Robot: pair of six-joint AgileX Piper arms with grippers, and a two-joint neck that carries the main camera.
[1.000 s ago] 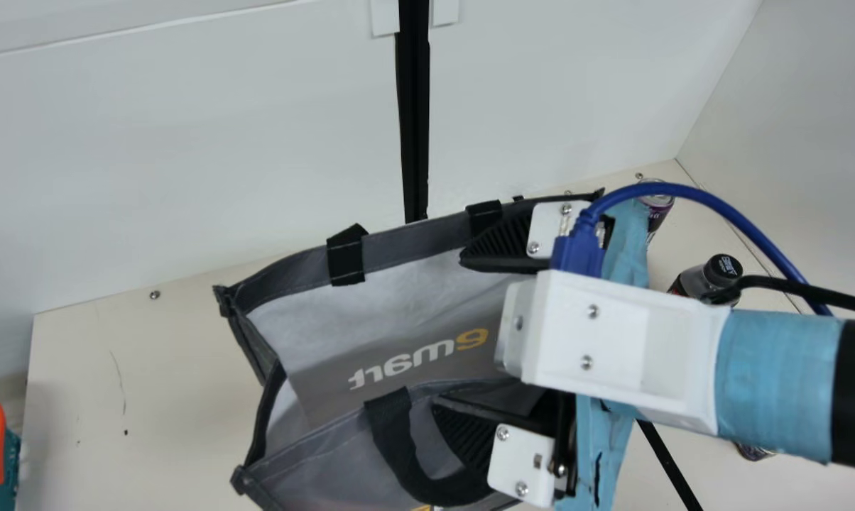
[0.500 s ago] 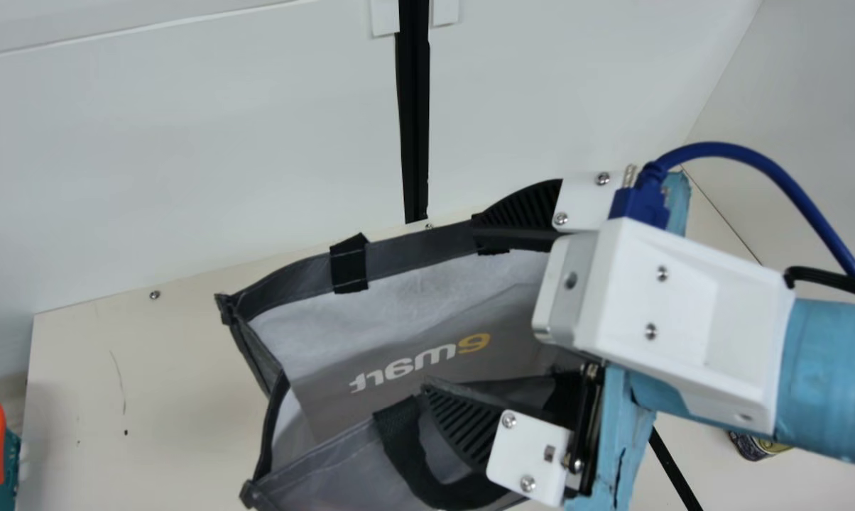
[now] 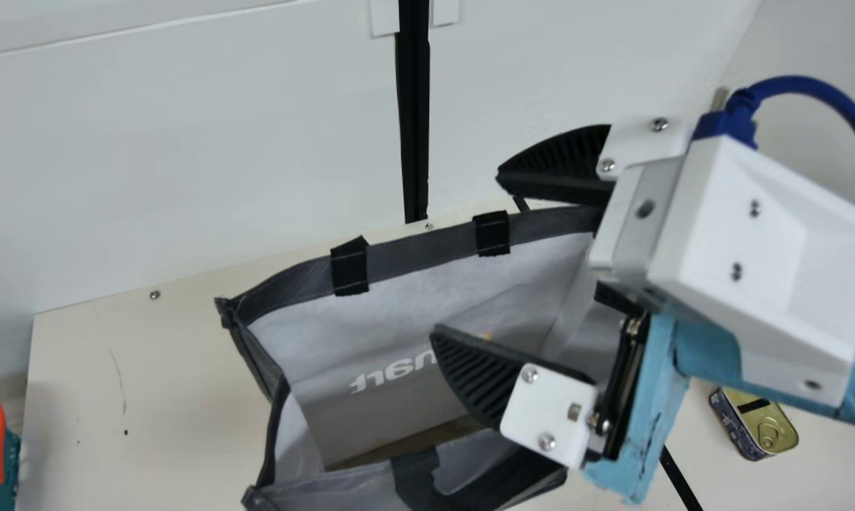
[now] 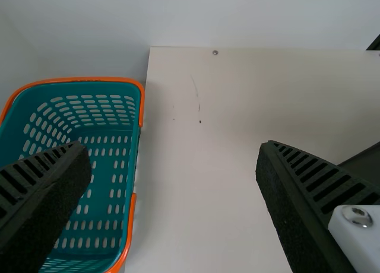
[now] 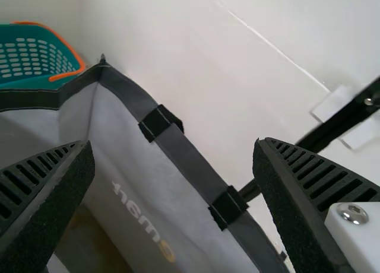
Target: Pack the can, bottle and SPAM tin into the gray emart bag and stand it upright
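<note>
Bag: the gray emart bag stood on the cream table in front of me, its mouth gaping upward, so I could look past the pale lining to a patch of brownish floor inside.
Straps: two black bands crossed the bag's far rim, and a black handle drooped in a loop at its near rim.
Right gripper: this one hung at the right part of the bag's mouth with its pincer spread wide and nothing between the pads; one finger was out past the far rim, the other over the opening. The right wrist view had the same wide gap, with the bag's far rim running across it.
SPAM tin: it sat on the table to the right of the bag, well apart from it, its gold ring-pull lid turned up.
Left gripper: off to the left of the bag, this pincer was wide too, empty, above the table.
Basket: a teal basket with orange handles was left of the bag, well apart from it.
Backdrop: behind the bag rose a white wall with a black upright strip.
</note>
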